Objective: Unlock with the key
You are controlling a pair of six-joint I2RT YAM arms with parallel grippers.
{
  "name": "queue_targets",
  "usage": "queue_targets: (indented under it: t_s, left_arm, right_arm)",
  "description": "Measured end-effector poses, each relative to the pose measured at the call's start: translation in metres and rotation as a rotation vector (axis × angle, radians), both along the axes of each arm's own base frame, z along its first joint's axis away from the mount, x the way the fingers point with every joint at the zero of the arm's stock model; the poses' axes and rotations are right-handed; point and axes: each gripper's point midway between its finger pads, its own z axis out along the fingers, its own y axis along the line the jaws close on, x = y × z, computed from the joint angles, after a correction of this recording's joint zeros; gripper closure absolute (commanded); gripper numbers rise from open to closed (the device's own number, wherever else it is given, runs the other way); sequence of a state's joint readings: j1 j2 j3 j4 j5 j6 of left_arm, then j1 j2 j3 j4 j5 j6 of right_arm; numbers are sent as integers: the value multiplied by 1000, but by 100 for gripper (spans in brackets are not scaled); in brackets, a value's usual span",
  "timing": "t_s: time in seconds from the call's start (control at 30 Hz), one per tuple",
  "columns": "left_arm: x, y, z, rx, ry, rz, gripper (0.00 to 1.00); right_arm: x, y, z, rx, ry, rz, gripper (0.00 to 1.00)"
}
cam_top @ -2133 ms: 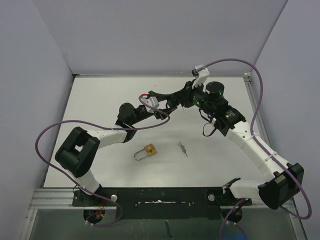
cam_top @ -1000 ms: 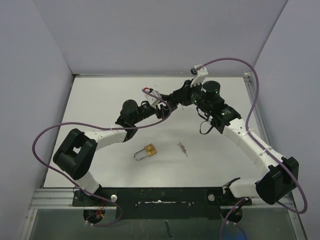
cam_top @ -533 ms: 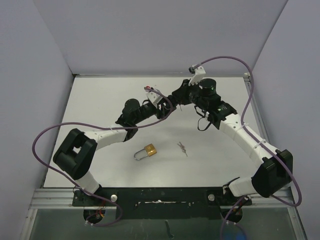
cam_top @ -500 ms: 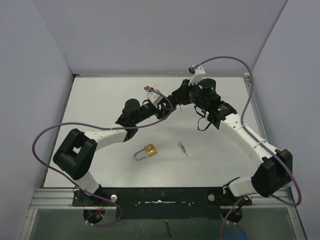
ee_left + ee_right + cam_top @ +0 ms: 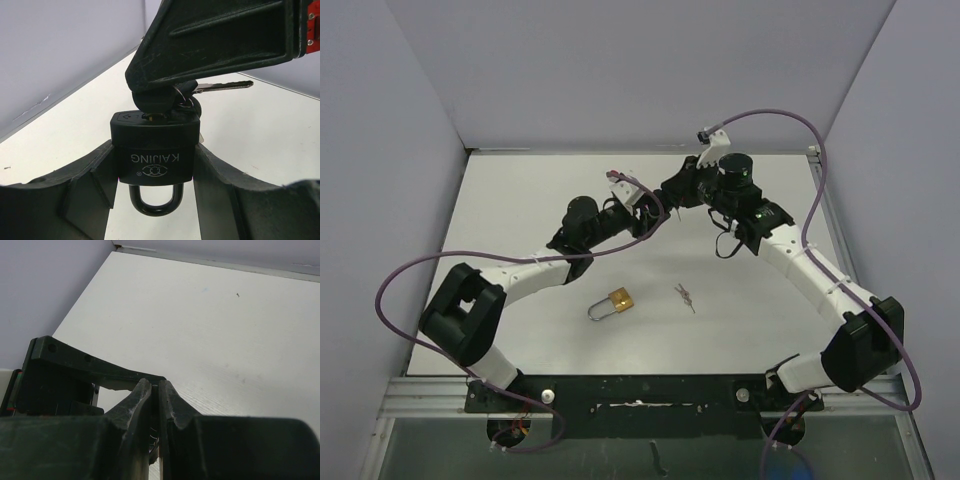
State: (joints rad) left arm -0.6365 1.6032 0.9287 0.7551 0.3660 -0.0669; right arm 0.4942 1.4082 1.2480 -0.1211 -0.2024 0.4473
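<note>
From above, the left gripper [image 5: 648, 212] and right gripper [image 5: 668, 196] meet over the far part of the table [image 5: 520, 190], well apart from a brass padlock [image 5: 618, 300] and loose keys [image 5: 685, 296] nearer the bases. The left wrist view shows a black padlock [image 5: 155, 152] clamped between the left fingers [image 5: 90, 185], with the right gripper's tip covering most of the key [image 5: 156, 116] in its keyhole. In the right wrist view, the right fingers [image 5: 140, 400] are pinched narrowly on it.

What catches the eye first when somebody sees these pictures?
Over the far middle of the table, the left hand holds a black padlock while the right hand pinches a key bunch at its keyhole end. At the table's near middle lie a brass padlock and loose keys.
</note>
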Motion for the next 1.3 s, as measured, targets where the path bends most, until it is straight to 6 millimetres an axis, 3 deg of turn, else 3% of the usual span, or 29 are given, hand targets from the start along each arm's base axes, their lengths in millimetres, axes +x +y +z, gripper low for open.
queue_targets:
  t_s: [0.67,1.3]
  left_arm:
    - [4,-7,3,14,-38,171,100]
    - [22,-16,11,67,-205,440,100]
  right_arm:
    - [8,-7,2,-4,37,-72,100]
    - [19,-15,12,5,35,-221,100]
